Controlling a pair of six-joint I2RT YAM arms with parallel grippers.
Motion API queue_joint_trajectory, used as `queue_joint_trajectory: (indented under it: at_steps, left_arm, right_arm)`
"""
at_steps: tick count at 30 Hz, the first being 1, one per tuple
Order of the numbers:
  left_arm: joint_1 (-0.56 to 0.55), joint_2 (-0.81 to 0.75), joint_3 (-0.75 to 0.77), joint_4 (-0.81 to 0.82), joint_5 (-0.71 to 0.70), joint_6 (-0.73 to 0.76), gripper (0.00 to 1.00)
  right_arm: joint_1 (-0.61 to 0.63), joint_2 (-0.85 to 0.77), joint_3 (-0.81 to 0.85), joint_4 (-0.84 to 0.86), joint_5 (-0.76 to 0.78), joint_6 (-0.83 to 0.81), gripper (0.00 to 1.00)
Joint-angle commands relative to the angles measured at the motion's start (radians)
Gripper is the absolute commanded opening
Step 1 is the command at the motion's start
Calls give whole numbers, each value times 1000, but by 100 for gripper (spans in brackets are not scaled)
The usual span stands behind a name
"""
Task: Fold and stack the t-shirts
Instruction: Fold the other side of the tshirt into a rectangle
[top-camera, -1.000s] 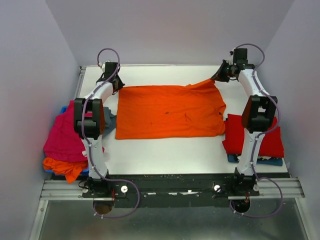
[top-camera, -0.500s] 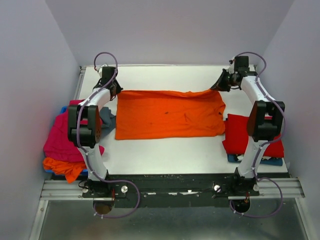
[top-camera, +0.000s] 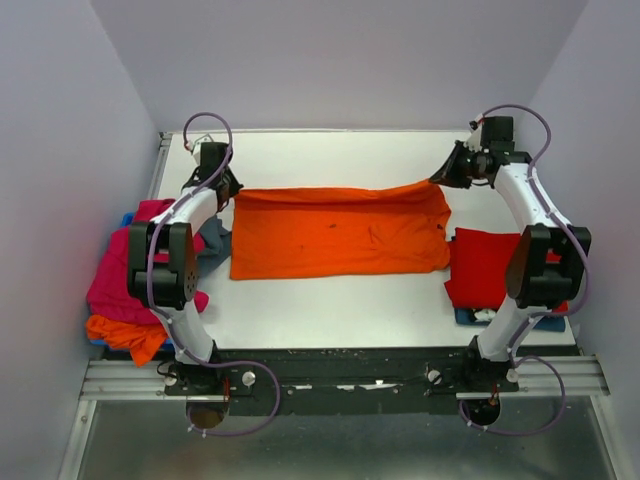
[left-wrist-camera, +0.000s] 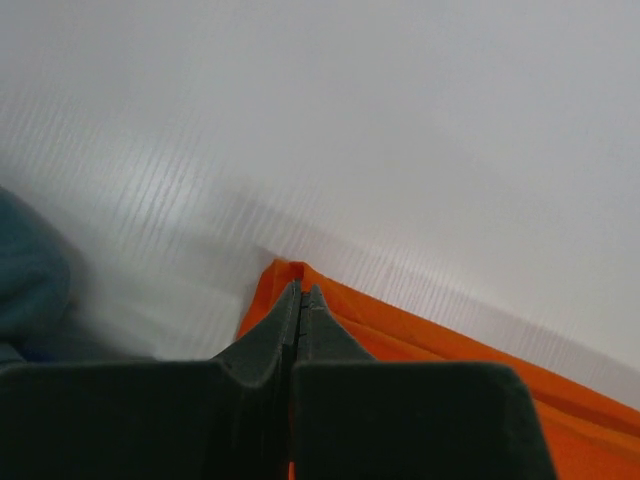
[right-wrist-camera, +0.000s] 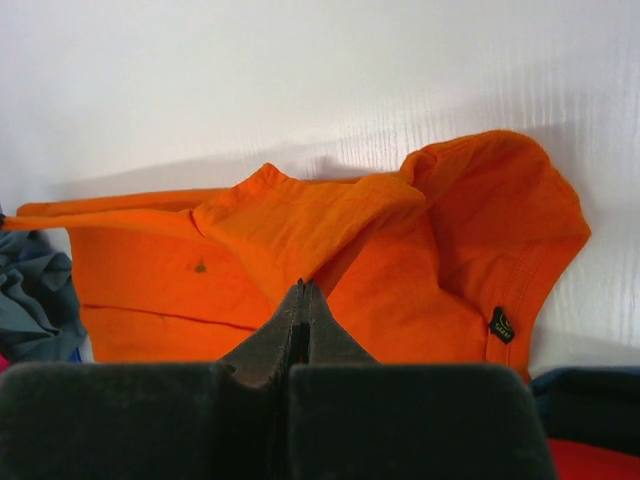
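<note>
A bright orange t-shirt (top-camera: 340, 232) lies spread across the middle of the white table, its far edge lifted and drawn toward the near side. My left gripper (top-camera: 228, 187) is shut on its far left corner (left-wrist-camera: 285, 275). My right gripper (top-camera: 440, 176) is shut on its far right corner, with the cloth (right-wrist-camera: 300, 225) bunched above the fingertips. A folded red t-shirt (top-camera: 490, 270) lies on a blue one (top-camera: 545, 322) at the right. A magenta pink t-shirt (top-camera: 125, 275), another orange one (top-camera: 125, 332) and a grey-blue one (top-camera: 212, 243) are heaped at the left.
The table's left edge rail (top-camera: 160, 165) runs beside my left arm. White walls enclose the table on three sides. The black base rail (top-camera: 340, 375) lies along the near edge.
Both grippers have pulled the orange shirt's far edge toward the near side, so the visible cloth is narrower. Both arms have swung outward at the elbows.
</note>
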Motion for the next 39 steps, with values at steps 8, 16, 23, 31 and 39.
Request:
queue_joint_trajectory:
  at_steps: [8, 16, 23, 31, 39]
  left_arm:
    - [-20, -118, -103, -13, -86, -32, 0]
    - [-69, -167, -220, -36, -121, -68, 0]
    - [-92, -164, -295, -47, -147, -98, 0]
    - [-96, -250, -285, -99, -258, -128, 53]
    - [-119, -363, -295, -96, -288, -136, 67]
  right_arm:
    - [-6, -133, -226, 40, 32, -15, 1]
    - [-7, -193, -398, 103, 128, -12, 1]
    - [-7, -222, -536, 218, 194, 16, 26]
    - [-6, -432, -635, 387, 204, 29, 100]
    - [2, -458, -569, 433, 78, 97, 100]
